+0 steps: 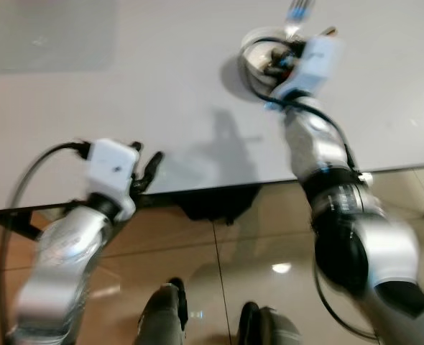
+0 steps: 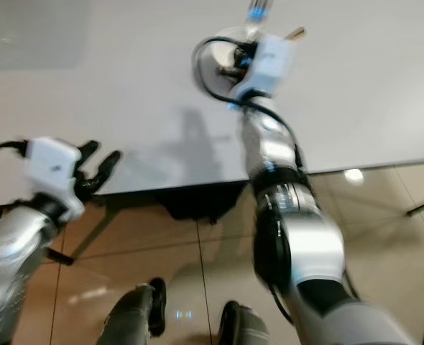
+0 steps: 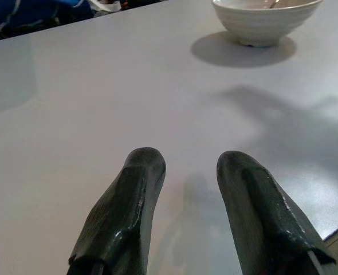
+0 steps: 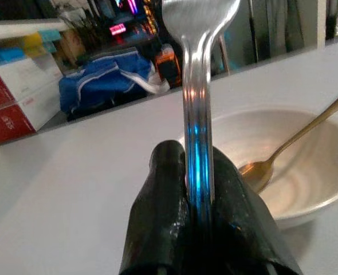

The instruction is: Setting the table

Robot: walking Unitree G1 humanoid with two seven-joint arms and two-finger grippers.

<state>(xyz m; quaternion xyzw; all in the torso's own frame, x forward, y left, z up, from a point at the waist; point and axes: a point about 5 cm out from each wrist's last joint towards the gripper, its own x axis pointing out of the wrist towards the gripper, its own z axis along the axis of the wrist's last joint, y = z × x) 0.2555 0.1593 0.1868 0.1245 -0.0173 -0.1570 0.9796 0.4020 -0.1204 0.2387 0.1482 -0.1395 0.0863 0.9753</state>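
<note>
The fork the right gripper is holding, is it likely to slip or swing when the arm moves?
The fork looks like polished metal, so probably stiff but slick. The right gripper pinches only its narrow handle, with the head sticking well out, so it may pivot if bumped. Above the bowl, a slip would likely clatter against the spoon.

Both arms (image 1: 61, 266) were clad in glossy silver shells with black joint bands, the right arm (image 1: 356, 237) showing a broad black collar at the elbow. A white boxy camera housing (image 1: 111, 167) capped each wrist, with a black cable (image 1: 25, 180) looping from the left one and another coiling around the right. Each gripper ended in two long, matte black fingers (image 3: 126, 212) with rounded tips and a slightly rough, moulded surface. Below, two dark feet (image 1: 170, 305) were visible.
</note>
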